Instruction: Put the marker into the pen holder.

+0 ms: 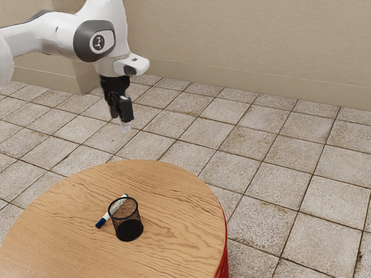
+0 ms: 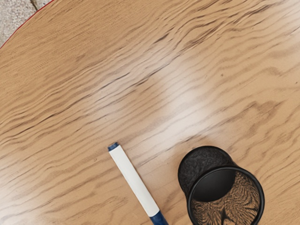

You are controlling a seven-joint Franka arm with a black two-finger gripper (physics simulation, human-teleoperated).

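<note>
I can't tell whether my gripper (image 1: 124, 120) is spread or closed; reaching for the white-and-blue marker (image 2: 135, 180), it could topple the black mesh pen holder (image 1: 128, 229) just beside.

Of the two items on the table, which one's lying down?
The white-and-blue marker. It lies flat; the black mesh pen holder beside it stands upright.
</note>
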